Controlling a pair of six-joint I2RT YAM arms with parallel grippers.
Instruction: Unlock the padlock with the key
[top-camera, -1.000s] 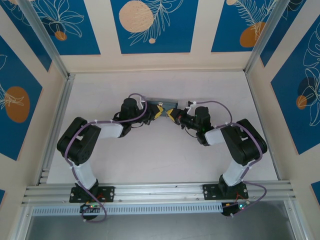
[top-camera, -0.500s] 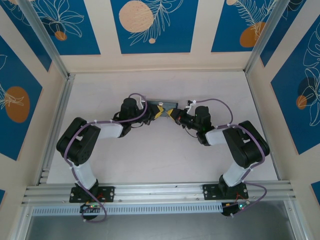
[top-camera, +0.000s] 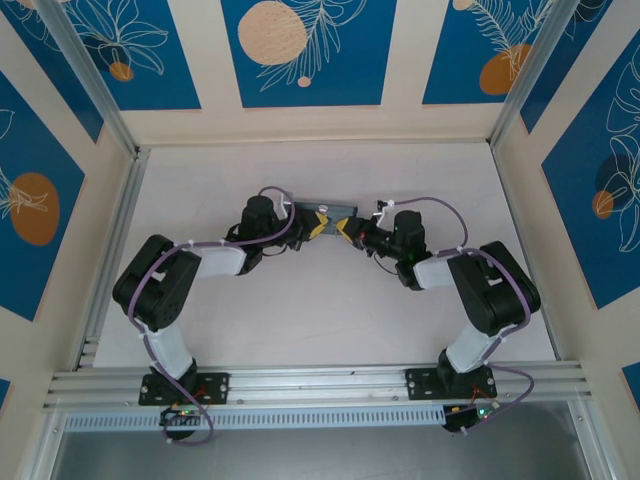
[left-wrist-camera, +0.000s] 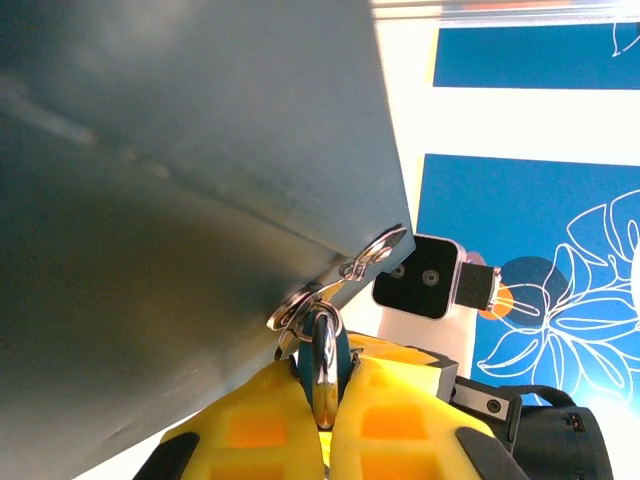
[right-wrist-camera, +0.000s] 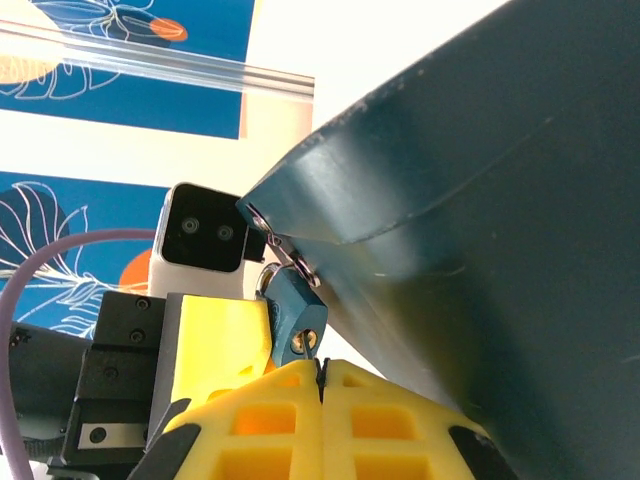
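Moved: right arm elbow out a touch, wrist nudged right; left side same.

Top: left gripper (top-camera: 316, 226) & right gripper (top-camera: 346, 229) tip to tip at box front.

Left wrist: left gripper (left-wrist-camera: 321, 398) clamped on padlock (left-wrist-camera: 327, 350), which hangs from hasp (left-wrist-camera: 375, 252).

Right wrist: right gripper (right-wrist-camera: 320, 385) pinched on key (right-wrist-camera: 319, 366), tip just below padlock (right-wrist-camera: 294, 310) keyhole.

Handling, est.: both light, stiff, slick. Grip lock by body flats, key by bow.

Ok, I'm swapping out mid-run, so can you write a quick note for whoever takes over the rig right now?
Left gripper: shut on the padlock, which hangs from the hasp of the dark-blue box.
Right gripper: shut on the key, its tip just short of the keyhole.
Done: both grasped, key brought up to the padlock.
Left: key looks not yet inserted; insert it, turn it, open the padlock.
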